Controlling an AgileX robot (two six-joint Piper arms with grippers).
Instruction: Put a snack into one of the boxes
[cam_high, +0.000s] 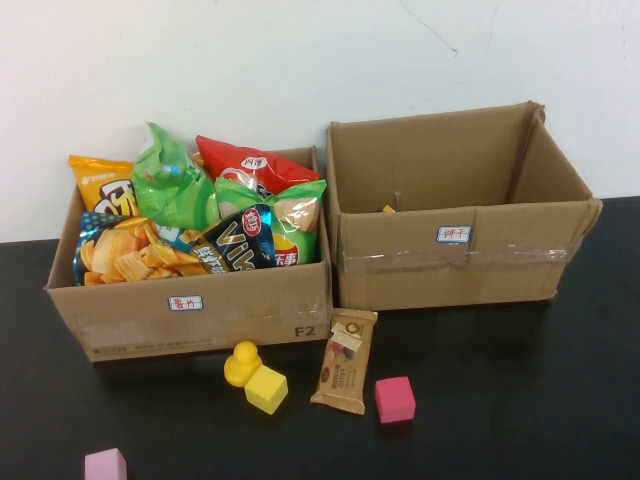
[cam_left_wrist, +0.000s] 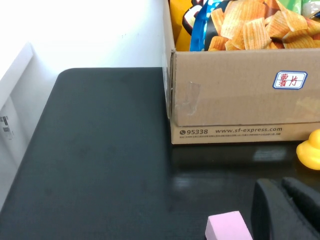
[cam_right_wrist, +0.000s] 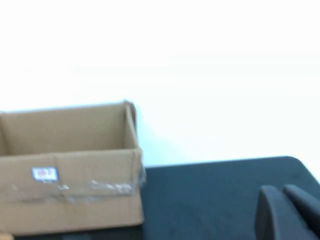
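Note:
A brown snack bar (cam_high: 345, 375) lies flat on the black table, in front of the gap between two cardboard boxes. The left box (cam_high: 190, 310) is full of chip bags (cam_high: 230, 205). The right box (cam_high: 460, 250) is nearly empty, with a small orange scrap inside. Neither arm shows in the high view. My left gripper (cam_left_wrist: 280, 186) is shut and empty, well above the table, back from the left box. My right gripper (cam_right_wrist: 281, 191) is shut and empty, to the right of the right box (cam_right_wrist: 70, 165).
A yellow duck (cam_high: 241, 362), a yellow cube (cam_high: 266, 389) and a magenta cube (cam_high: 395, 399) lie around the snack bar. A pink cube (cam_high: 105, 466) sits at the front left, right beside my left gripper in the left wrist view (cam_left_wrist: 227, 227).

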